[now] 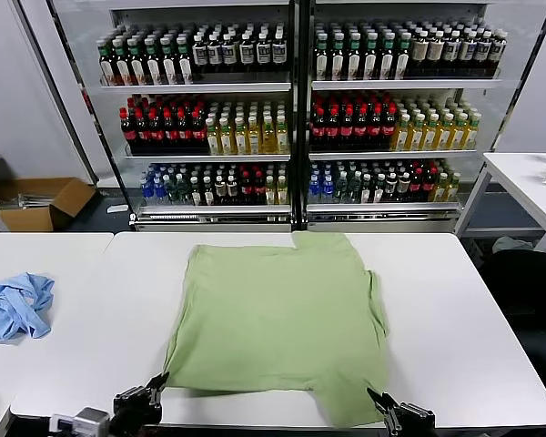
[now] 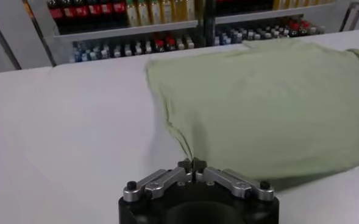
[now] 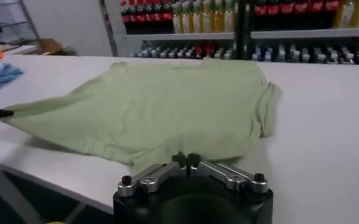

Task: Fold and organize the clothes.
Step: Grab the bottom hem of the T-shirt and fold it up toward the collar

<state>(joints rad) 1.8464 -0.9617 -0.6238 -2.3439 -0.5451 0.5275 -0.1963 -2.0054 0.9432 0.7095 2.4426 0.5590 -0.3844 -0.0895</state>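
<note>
Both tools — left tool [image 1: 157, 381], right tool [image 1: 375, 398] — pinch shut on the shirt's [image 1: 278, 319] near hem corner and near sleeve.

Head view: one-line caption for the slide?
Both grippers, left and right, pinch the near hem corner and near sleeve of the green shirt lying on the white table.

Lighting was even and bright, apparently from overhead, with the white table [image 1: 455, 300] rendered near-uniform and only a narrow soft shadow under the near edge of the green shirt [image 1: 278, 323]. Both wrist views showed the bottle shelves [image 2: 124, 30] behind the shirt soft and out of focus. No strong glare was noted on the table.
</note>
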